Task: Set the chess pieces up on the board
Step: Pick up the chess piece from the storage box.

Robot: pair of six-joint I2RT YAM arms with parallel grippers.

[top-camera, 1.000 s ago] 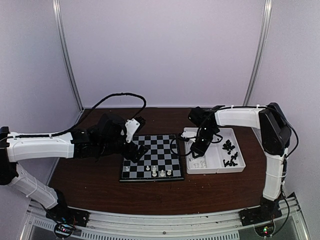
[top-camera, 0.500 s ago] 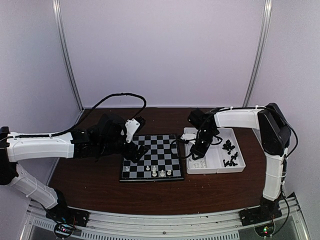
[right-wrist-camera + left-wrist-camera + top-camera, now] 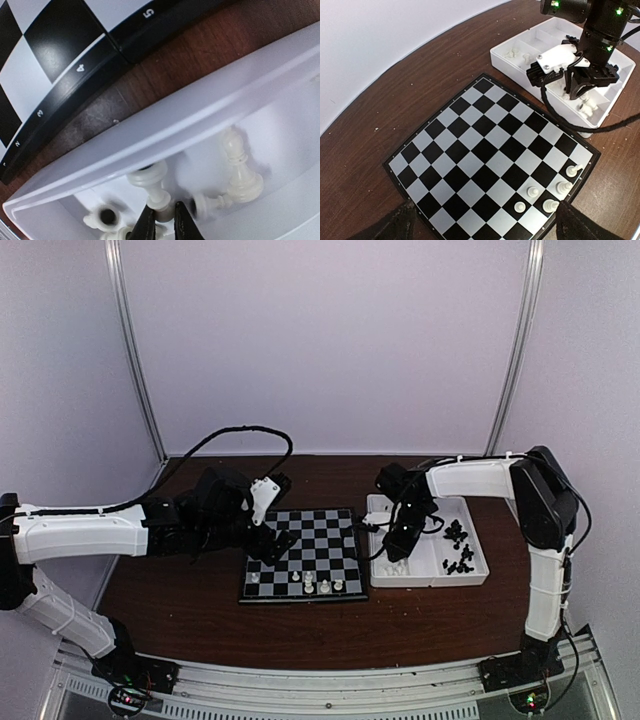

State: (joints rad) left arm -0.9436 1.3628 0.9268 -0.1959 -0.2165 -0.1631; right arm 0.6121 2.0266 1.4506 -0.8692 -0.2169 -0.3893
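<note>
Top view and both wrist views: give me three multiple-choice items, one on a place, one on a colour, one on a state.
1. Where are the right jaws?
A) over bare table
B) in the tray compartment nearest the board
C) up by the back wall

2. What colour are the pieces on the board?
A) black
B) both colours
C) white

3. How do the right jaws stand?
A) wide open
B) shut on a white piece
C) shut on a black piece

Answers:
1 B: the top view shows that arm reaching into that compartment.
2 C: the left wrist view shows only white ones.
3 B: the right wrist view shows the tips pinching its stem.
</note>
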